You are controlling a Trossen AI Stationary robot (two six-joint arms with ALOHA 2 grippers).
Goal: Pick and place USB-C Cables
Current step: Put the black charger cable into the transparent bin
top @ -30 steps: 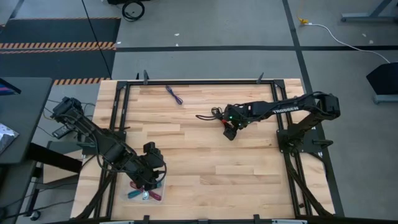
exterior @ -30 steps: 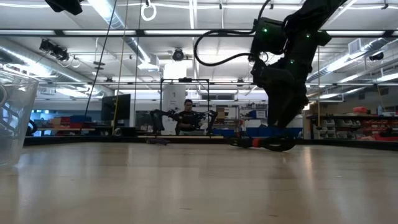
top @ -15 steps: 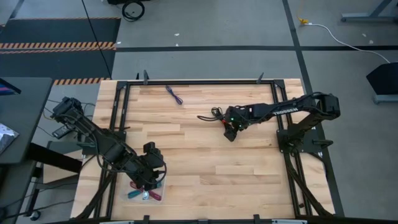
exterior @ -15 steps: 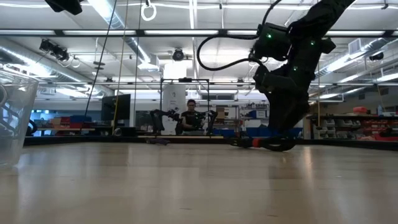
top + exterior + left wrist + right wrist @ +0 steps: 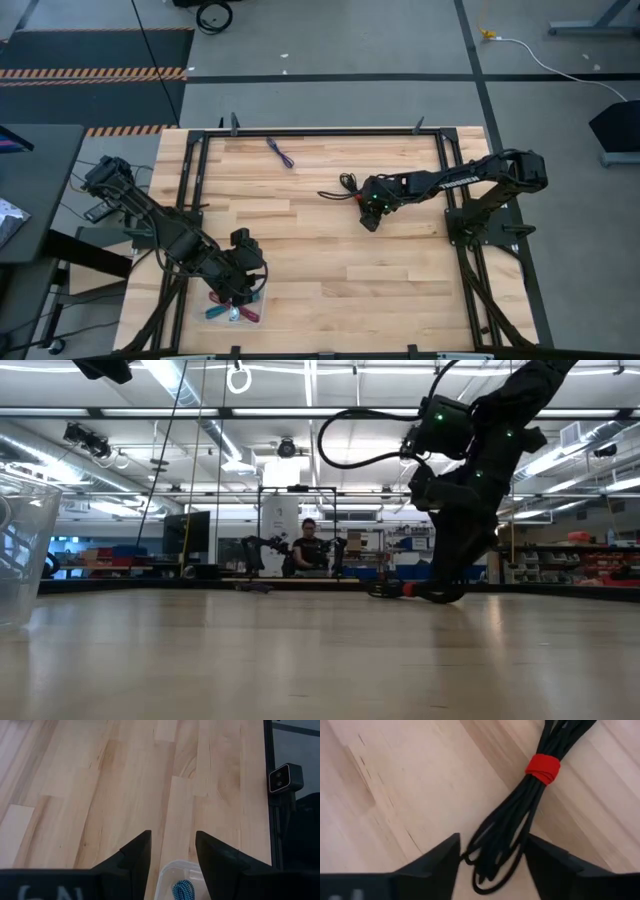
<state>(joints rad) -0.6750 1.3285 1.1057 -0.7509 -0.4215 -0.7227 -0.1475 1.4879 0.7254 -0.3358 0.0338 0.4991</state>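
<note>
Right gripper (image 5: pixel 490 857) down on the wooden table (image 5: pixel 330 260), fingers spread wide around the red-banded black cable bundle (image 5: pixel 520 820), nothing clamped yet.

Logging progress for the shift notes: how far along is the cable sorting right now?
Done: some cables lie in the clear container under the left gripper. In hand: the open right gripper straddles the black cable with the red band, not yet gripped. Left: the purple cable near the far edge.
</note>
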